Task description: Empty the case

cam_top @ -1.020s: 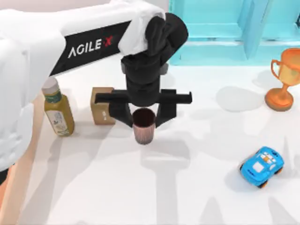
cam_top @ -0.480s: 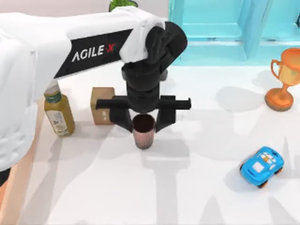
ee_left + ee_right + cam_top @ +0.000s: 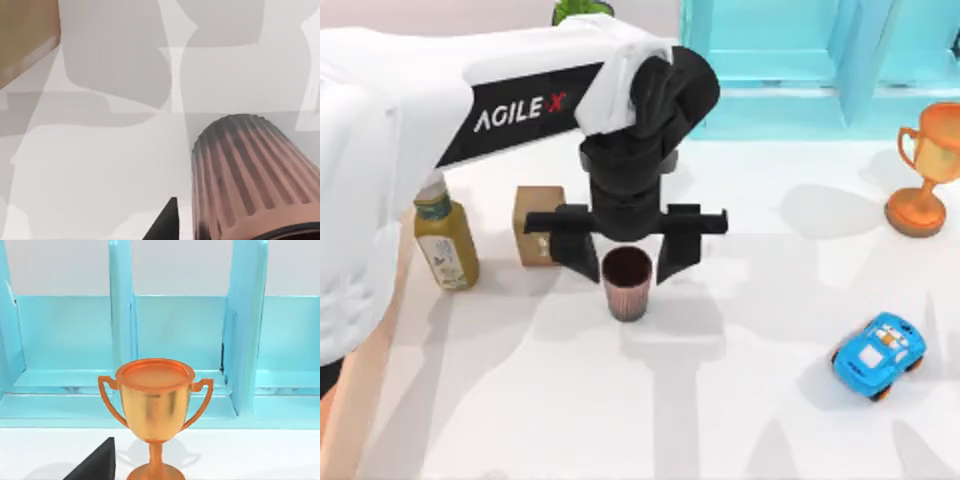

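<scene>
From above, the left claw (image 3: 627, 262) hangs over a ribbed reddish-brown cup (image 3: 626, 285) standing upright near the middle of the white bench (image 3: 740, 420). Its black fingers (image 3: 578, 255) are spread, one on each side of the cup and apart from it. The cup's mouth faces up and is dark inside.

A small brown cardboard-like block (image 3: 538, 225) sits just left of the claw, with a yellow-green bottle with a white cap (image 3: 445, 240) beyond it. At the bench's left edge a light tan rim wall of the case (image 3: 360, 400) runs under the left arm, which hides most of it.

Wide bare bench lies in front of the cup and across to a blue toy car (image 3: 878, 355). An orange-gold trophy (image 3: 925, 170) stands near the right edge, before the turquoise shelf unit (image 3: 800, 60).

A second ago the fingers pinched the cup; now they stand off it.

The left wrist view shows the cup (image 3: 250, 175) close by, a black fingertip (image 3: 165, 225) beside it and a tan corner (image 3: 25, 40) I cannot identify.

The right wrist view faces the trophy (image 3: 155, 405) and the shelf's compartments (image 3: 65, 340). I cannot tell the right claw's (image 3: 95, 462) state.
</scene>
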`<action>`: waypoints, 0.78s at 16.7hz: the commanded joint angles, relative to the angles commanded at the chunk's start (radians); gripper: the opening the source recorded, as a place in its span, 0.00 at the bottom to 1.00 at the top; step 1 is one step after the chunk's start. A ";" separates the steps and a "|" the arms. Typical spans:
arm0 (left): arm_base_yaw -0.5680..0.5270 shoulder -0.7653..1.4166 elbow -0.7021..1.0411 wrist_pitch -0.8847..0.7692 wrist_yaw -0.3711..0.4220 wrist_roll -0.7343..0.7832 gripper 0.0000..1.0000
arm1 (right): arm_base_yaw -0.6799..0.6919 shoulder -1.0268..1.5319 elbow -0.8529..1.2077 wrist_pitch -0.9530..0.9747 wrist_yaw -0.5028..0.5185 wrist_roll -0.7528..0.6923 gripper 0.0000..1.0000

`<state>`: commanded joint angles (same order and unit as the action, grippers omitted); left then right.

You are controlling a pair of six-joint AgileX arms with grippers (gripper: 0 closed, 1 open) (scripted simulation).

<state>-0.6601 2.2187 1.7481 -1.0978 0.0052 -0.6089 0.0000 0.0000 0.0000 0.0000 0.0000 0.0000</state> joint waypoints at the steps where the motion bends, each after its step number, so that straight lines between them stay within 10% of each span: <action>1: 0.000 0.000 0.000 0.000 0.000 0.000 0.90 | 0.000 0.000 0.000 0.000 0.000 0.000 1.00; 13: 0.001 0.000 0.013 -0.014 0.000 0.000 1.00 | 0.000 0.000 0.000 0.000 0.000 0.000 1.00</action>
<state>-0.6594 2.2190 1.7616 -1.1121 0.0057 -0.6092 0.0000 0.0000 0.0000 0.0000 0.0000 0.0000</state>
